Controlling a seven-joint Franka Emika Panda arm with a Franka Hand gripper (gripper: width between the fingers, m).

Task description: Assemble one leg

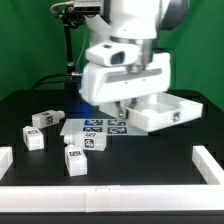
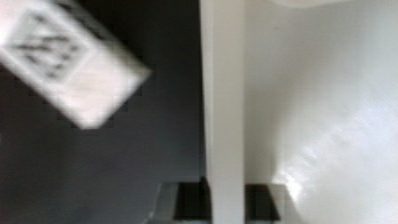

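Note:
Several legs, small white blocks with tags, lie on the black table at the exterior view's left: one (image 1: 43, 120) farthest back, one (image 1: 34, 138) beside it, one (image 1: 75, 158) nearer the front. My gripper (image 1: 127, 103) is well right of them. It is shut on the raised rim (image 2: 222, 90) of the large flat white piece (image 1: 160, 111), which it holds tilted just above the table. In the wrist view my gripper (image 2: 226, 203) has a dark finger (image 2: 192, 202) on each side of that rim. A tagged white block (image 2: 71, 58) lies beyond on the dark table.
The marker board (image 1: 100, 127) lies flat under and in front of the gripper. A low white border (image 1: 100, 192) runs along the table's front and up both sides. A black stand (image 1: 68, 45) is at the back left.

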